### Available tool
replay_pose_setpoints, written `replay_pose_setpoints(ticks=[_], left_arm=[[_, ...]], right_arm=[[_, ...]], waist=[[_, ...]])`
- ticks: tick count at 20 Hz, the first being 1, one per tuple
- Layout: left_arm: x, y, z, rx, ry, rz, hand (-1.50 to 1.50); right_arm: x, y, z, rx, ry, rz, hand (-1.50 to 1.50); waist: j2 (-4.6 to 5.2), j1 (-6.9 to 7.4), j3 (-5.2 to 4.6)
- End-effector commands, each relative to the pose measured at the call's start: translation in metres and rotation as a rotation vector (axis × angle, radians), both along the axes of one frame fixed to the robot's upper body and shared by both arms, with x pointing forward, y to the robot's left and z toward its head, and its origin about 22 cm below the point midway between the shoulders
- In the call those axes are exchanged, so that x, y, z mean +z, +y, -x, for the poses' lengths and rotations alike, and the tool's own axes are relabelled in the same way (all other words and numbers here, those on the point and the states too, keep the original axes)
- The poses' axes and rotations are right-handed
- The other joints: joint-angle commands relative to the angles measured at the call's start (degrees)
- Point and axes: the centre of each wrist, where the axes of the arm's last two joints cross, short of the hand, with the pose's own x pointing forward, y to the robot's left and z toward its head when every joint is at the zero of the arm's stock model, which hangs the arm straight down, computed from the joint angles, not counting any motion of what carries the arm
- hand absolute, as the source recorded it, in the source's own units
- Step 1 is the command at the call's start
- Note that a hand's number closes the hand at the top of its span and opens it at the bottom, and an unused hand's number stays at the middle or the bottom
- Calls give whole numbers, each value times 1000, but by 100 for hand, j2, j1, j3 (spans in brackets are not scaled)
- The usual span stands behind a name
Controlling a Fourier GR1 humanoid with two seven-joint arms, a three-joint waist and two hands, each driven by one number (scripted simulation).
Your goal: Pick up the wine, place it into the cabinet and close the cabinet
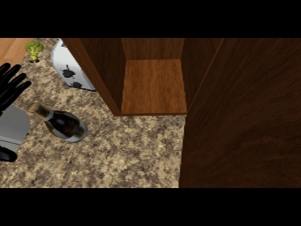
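Clearly nothing of the job was done yet: the dark glass wine bottle with its tan cork top (62, 122) stood untouched on the speckled granite worktop (123, 152), near its left edge and a little in front of the open brown wooden cabinet (154, 86), whose smooth grained shelf held nothing and whose tall door (250, 119) swung wide at the right. Lifting, stowing and shutting all remained. At the left edge the left hand (3, 90), matt black, rested with fingers spread, gripping nothing; no right hand showed. Behind lay a glossy white appliance (71, 68) and a knobbly green broccoli floret (34, 49).
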Motion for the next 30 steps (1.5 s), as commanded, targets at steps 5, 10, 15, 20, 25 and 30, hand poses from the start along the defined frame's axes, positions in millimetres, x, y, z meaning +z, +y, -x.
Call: replay_pose_setpoints(ticks=[5, 10, 15, 20, 25, 30], left_arm=[[-30, 10, -20, -25, 29, -13, -150], [-61, 11, -27, 37, 45, -42, -150], [-79, 24, -33, 17, 78, -57, -150], [-102, 26, -43, 38, 87, -58, -150], [-127, 28, -42, 29, 117, -78, -150], [-144, 31, -40, -7, 134, -52, -150]], right_arm=[[30, -10, 41, 19, -85, -45, -150], [37, -11, 50, 41, -83, -50, -150], [33, -14, 40, 32, -65, -43, -150], [31, -12, 44, 39, -72, -32, -150], [35, -9, 43, 53, -97, -18, -150], [31, -10, 43, 52, -79, -34, -150]], waist=[[3, 18, 1], [7, -60, -6], [14, 3, 1], [14, -59, 0], [32, -109, -11], [29, -93, -7]])
